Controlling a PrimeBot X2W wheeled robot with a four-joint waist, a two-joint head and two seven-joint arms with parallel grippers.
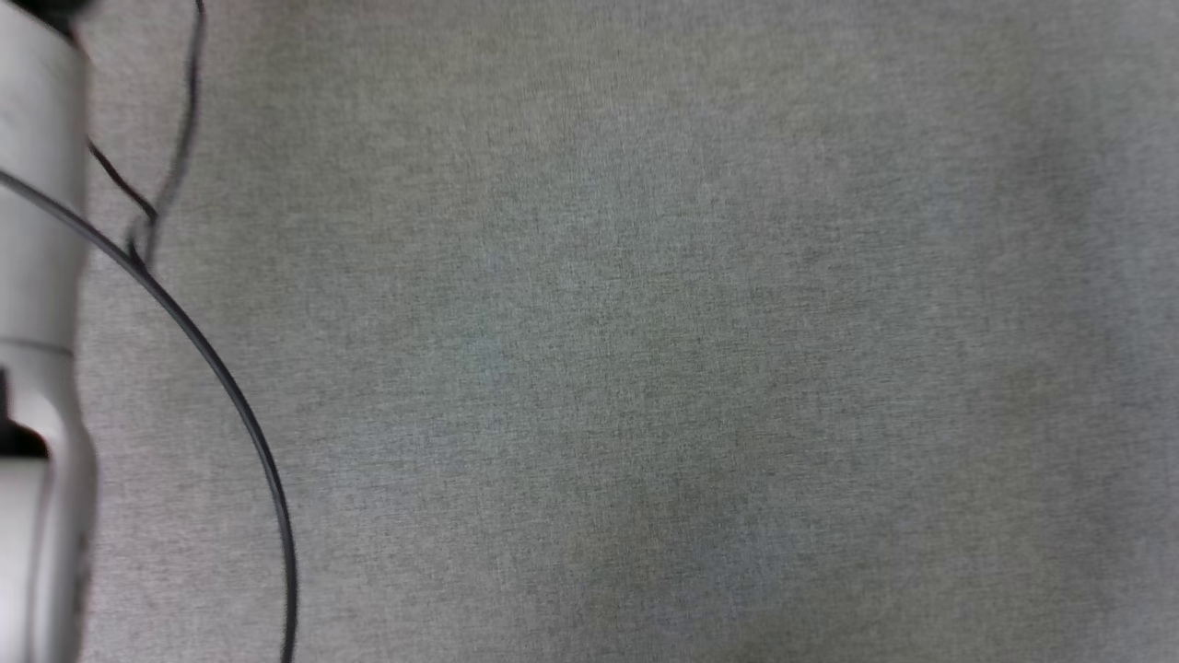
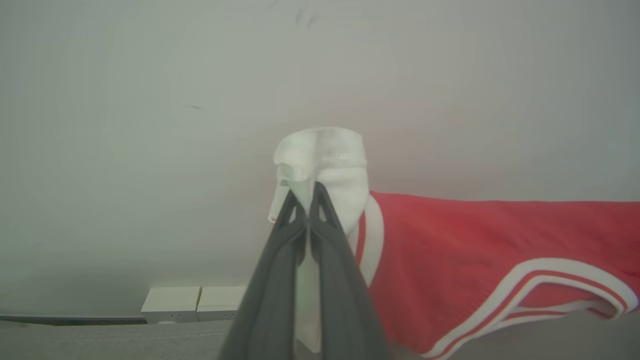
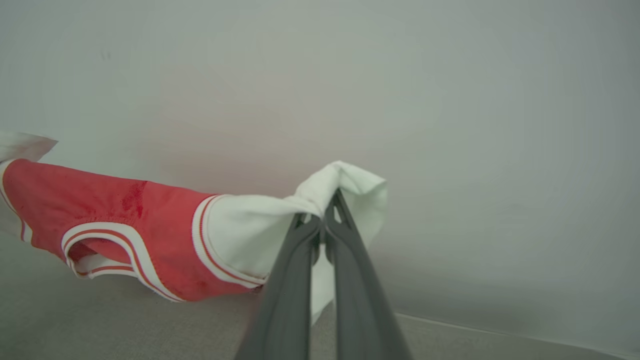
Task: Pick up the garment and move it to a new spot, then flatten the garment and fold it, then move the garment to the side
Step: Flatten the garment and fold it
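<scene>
The garment [image 2: 475,245] is a red T-shirt with white sleeves and red-and-white striped trim, held up and stretched between both arms. In the left wrist view my left gripper [image 2: 304,192] is shut on one white sleeve, whose bunched cloth pokes out above the fingertips. My right gripper [image 3: 327,202] is shut on the other white sleeve, and from it the garment [image 3: 115,215] runs off to the left, its striped collar hanging low above the grey surface. In the head view a pale forearm [image 1: 37,368] runs along the left edge.
The grey fabric tabletop [image 1: 645,368] spreads across the head view, with a black cable [image 1: 230,396] curving down its left side. A pale wall stands behind the shirt in both wrist views. Two small white boxes [image 2: 192,302] sit at the wall's foot.
</scene>
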